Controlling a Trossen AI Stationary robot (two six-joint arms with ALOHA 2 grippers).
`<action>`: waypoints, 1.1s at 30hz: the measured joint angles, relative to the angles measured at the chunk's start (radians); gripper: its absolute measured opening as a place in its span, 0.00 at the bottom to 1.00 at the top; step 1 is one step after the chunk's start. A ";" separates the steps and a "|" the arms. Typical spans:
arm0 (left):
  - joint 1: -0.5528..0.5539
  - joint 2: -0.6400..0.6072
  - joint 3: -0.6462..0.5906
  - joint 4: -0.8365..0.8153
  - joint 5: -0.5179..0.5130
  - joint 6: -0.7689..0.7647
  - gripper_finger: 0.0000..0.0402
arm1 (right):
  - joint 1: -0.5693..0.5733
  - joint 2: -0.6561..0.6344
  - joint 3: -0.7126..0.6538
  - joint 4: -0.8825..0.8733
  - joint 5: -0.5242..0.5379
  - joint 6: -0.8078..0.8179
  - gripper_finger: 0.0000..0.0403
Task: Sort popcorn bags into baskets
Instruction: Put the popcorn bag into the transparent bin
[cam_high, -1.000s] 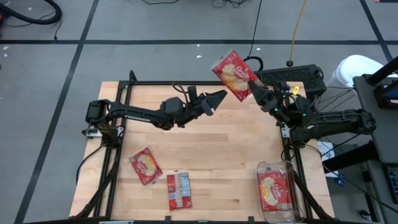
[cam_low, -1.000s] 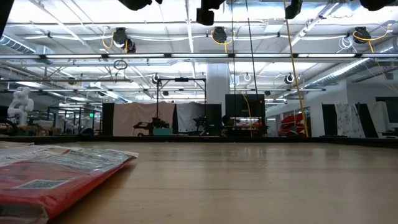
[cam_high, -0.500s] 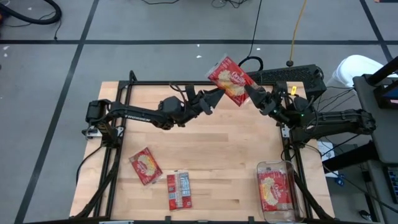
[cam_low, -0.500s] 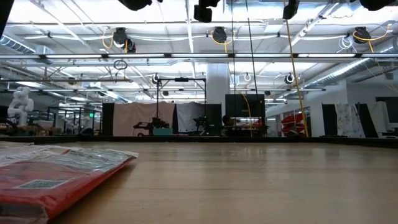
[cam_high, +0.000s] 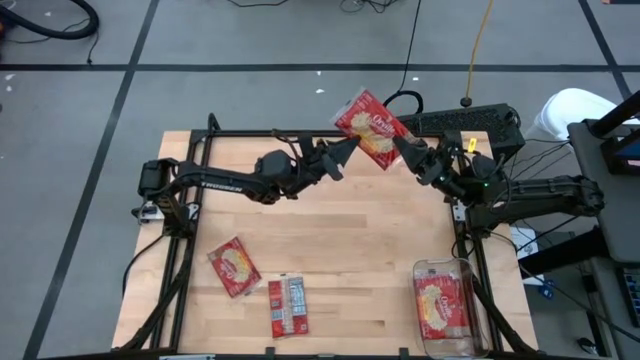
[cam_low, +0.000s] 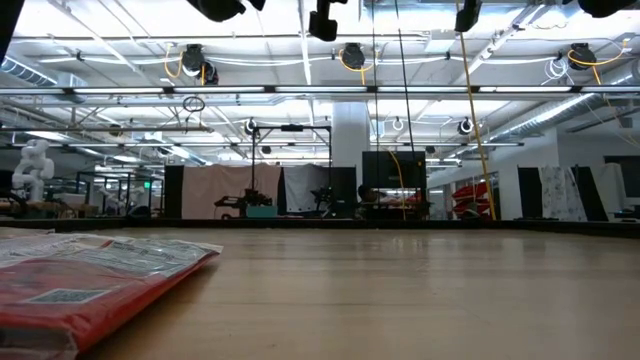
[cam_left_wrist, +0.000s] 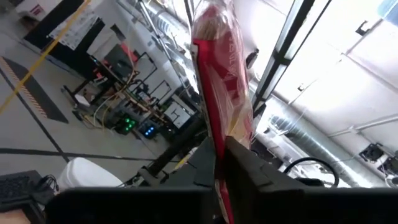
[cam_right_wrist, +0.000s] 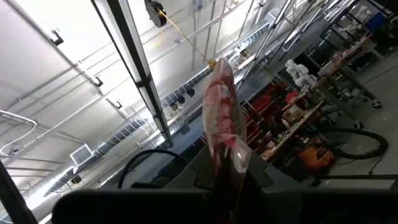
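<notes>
Item: raised popcorn bag (cam_high: 368, 128), red with the popcorn picture facing up, held in the air over the far edge of the tabletop (cam_high: 360, 260), right of centre. My right gripper (cam_high: 402, 150) has its fingers clamped on the bag's near right edge; in the right wrist view the packet (cam_right_wrist: 222, 121) rises edge-on from between them. My left gripper (cam_high: 345, 155) has its fingers on either side of the bag's left edge. Its wrist view shows the packet (cam_left_wrist: 222, 87) edge-on with one dark finger (cam_left_wrist: 261, 177) alongside it, and those fingers are nearly closed on it.

Handling, as I judge it: light, thin and flat, film-wrapped, so likely slippery and crinkly. It stands out from a one-edge hold without drooping (some stiffness, then, from the contents). I would pinch it on a sealed edge or corner, not across the face, to avoid crushing what is inside.

Item: bag (cam_high: 235, 266) lying picture side up, near left on the tabletop.

Item: bag (cam_high: 288, 305), panel side up, just right of that one, apart from it. Probably the one filling the low view's left corner (cam_low: 80, 285).

Item: clear basket (cam_high: 445, 267) at the near right corner, one bag (cam_high: 443, 305) lying flat inside.
</notes>
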 joint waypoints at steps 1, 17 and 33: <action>0.004 0.000 0.000 0.000 0.010 0.000 0.04 | 0.000 0.000 0.000 0.000 0.001 -0.004 0.03; 0.066 0.000 0.000 0.004 0.198 -0.106 0.04 | 0.000 -0.002 0.002 -0.060 0.028 -0.039 0.19; 0.171 -0.094 -0.001 -0.147 0.527 -0.236 0.02 | 0.023 -0.228 0.002 -0.485 -0.029 0.238 0.46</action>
